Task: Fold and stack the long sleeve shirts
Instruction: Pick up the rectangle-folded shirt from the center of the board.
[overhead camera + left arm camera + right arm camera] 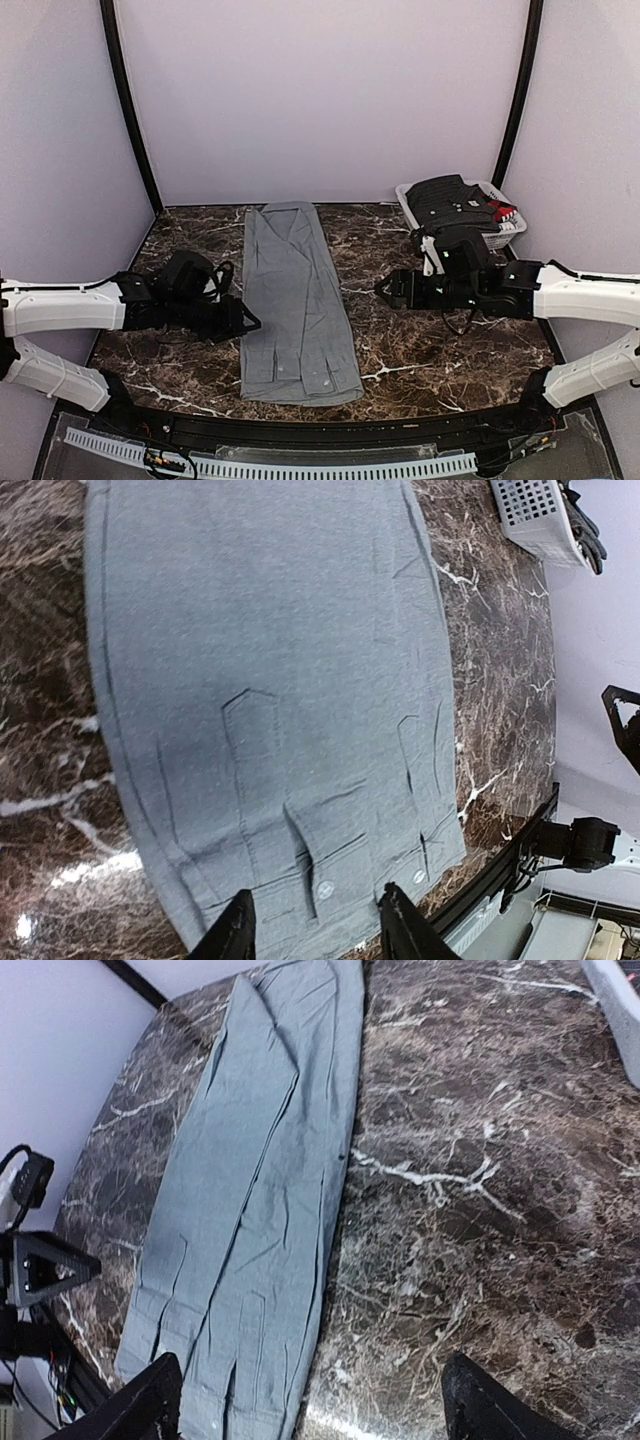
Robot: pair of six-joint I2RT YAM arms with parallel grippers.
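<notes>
A mid-grey long sleeve shirt (pixel 295 300) lies flat on the marble table, folded into a long narrow strip running from the far side to the near edge. Its buttoned cuffs sit at the near end (pixel 270 680). My left gripper (pixel 250 322) is at the strip's left edge. In the left wrist view it (pixel 318 925) hovers open over the cuffs with nothing between its fingers. My right gripper (pixel 383 292) is right of the shirt, apart from it. It (pixel 315 1400) stands wide open over bare marble.
A white basket (pixel 500 235) at the back right holds a pile of dark garments (pixel 450 200); its corner shows in the left wrist view (pixel 535 515). Purple walls close in the table on three sides. A black rail runs along the near edge (pixel 300 430).
</notes>
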